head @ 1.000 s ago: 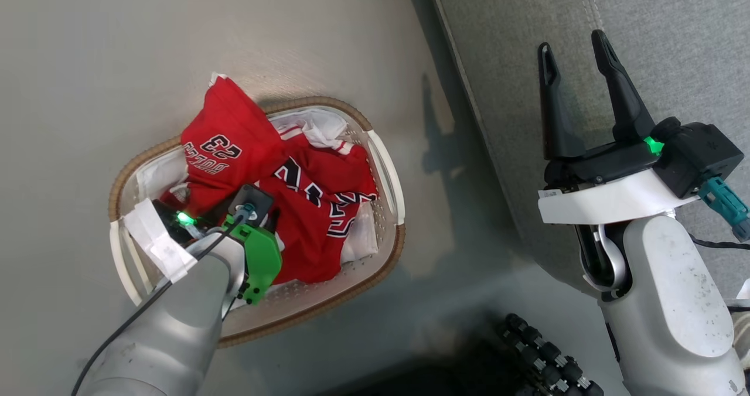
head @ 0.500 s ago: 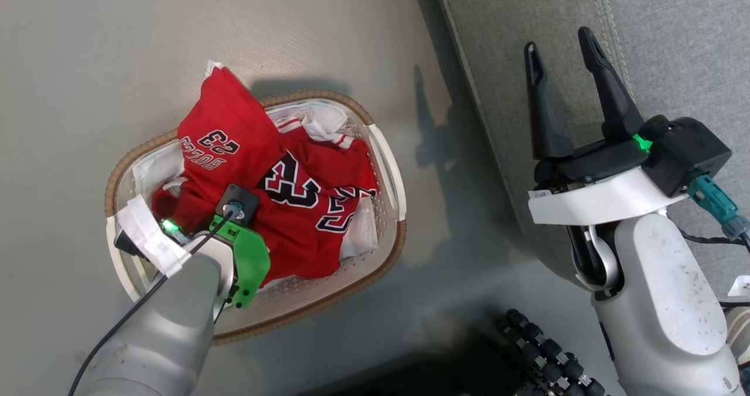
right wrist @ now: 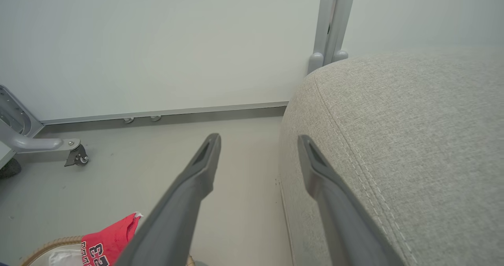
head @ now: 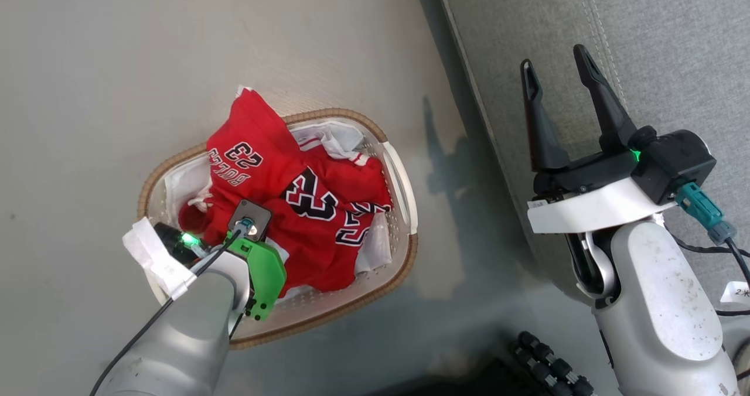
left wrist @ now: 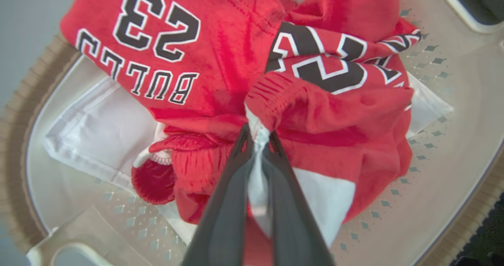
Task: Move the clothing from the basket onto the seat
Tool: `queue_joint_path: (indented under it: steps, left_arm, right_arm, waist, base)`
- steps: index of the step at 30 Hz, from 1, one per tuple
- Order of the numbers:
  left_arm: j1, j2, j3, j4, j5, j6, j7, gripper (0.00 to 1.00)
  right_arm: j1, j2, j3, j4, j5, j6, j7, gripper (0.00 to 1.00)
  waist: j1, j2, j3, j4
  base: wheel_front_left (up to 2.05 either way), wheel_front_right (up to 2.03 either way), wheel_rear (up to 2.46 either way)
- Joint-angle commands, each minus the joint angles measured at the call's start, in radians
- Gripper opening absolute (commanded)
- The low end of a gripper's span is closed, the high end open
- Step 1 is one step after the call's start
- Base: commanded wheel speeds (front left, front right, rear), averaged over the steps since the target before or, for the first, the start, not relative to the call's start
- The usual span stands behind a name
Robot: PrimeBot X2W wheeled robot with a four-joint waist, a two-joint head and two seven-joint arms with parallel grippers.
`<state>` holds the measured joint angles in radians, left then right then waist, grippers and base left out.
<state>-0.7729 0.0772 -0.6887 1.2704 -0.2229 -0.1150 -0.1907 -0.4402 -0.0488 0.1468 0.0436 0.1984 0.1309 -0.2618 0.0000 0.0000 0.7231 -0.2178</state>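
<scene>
The basket (head: 401,176) sits on the floor (head: 105,68) just beside the seat (head: 656,44). The clothing (head: 304,208) is heaped inside it over a white liner (left wrist: 98,132), with one red corner poking over the basket's far rim. My left gripper (left wrist: 258,134) reaches down into the basket's near end, fingers clenched on a white-edged fold of the clothing. My right gripper (head: 554,57) hangs over the seat's edge, fingers spread, grasping nothing. A grey frame's caster (right wrist: 76,156) stands by the wall, well apart from the basket
</scene>
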Motion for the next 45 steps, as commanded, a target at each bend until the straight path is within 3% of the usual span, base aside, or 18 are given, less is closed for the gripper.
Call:
queue_joint_path:
  steps: [1,9,22,33,45]
  left_arm:
    - [0.015,-0.001,0.000,-0.004,-0.008,-0.005,-0.016,0.00]
    - [0.045,-0.007,-0.005,-0.077,-0.043,-0.013,-0.068,0.00]
    - [0.116,0.088,0.027,-0.412,-0.038,-0.002,-0.075,0.00]
    - [0.039,0.164,0.024,-0.607,-0.032,-0.008,-0.053,0.00]
    - [-0.109,0.219,-0.017,-0.763,-0.064,-0.015,0.058,0.00]
  right_arm:
    - [0.018,-0.003,-0.007,0.006,-0.009,0.000,-0.005,1.00]
    - [0.069,-0.003,-0.044,0.040,-0.048,0.000,-0.005,1.00]
    - [0.195,-0.004,-0.084,0.089,-0.090,0.000,-0.005,1.00]
    - [0.275,-0.003,-0.062,0.115,-0.097,0.000,-0.005,1.00]
    - [0.271,-0.003,-0.002,0.121,-0.102,0.000,-0.005,1.00]
  waist:
    - [0.0000,0.0000,-0.043,0.028]
    - [0.0000,0.0000,-0.177,0.094]
    - [0.0000,0.0000,-0.426,0.177]
    - [0.0000,0.0000,-0.580,0.183]
    - [0.0000,0.0000,-0.634,0.166]
  base:
    - [0.00,0.00,0.00]
    - [0.00,0.00,0.00]
    - [0.00,0.00,0.00]
    - [0.00,0.00,0.00]
    - [0.00,0.00,0.00]
